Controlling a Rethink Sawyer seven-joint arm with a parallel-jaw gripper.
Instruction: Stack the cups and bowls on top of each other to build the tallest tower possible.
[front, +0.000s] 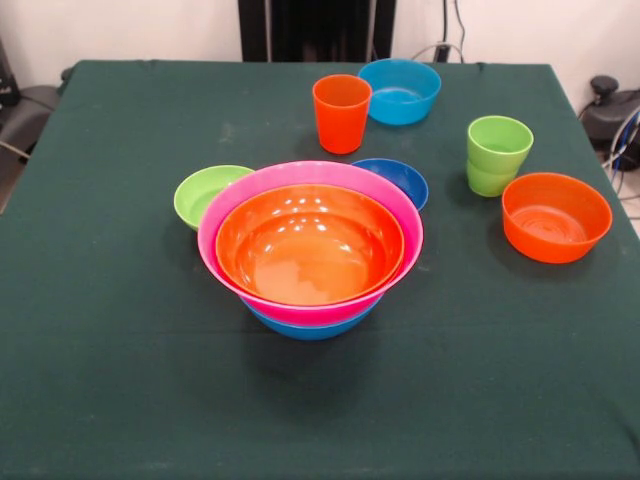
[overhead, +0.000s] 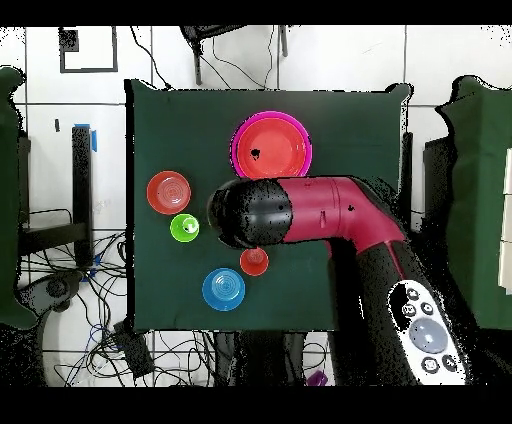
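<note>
Front view: the tower (front: 310, 250) sits at the middle of the green table (front: 120, 380), a large orange bowl (front: 310, 245) nested in a large pink bowl (front: 225, 215), which rests in a large blue bowl (front: 308, 327) showing only as a sliver underneath. Taking the tower as the landmark, a small lime green bowl (front: 200, 192) touches its left rim and a small dark blue bowl (front: 400, 178) peeks out just behind its right rim. Farther behind stand the orange cup (front: 341, 112) and, beside that, a light blue bowl (front: 400, 90). Well right of the tower are two lime green cups (front: 497, 155), one nested in the other, and a smaller orange bowl (front: 556, 216). No gripper appears here.

Overhead view: the red and black arm (overhead: 300, 212) lies across the table just below the tower (overhead: 271, 148). Its black end hides the gripper, so I cannot tell how the jaws stand or whether they carry anything.

These pieces look like light, stiff, glossy plastic, likely slippery. A pinch over a thin rim wall seems the surest hold on a bowl; the cups are narrow enough to take across the body.
</note>
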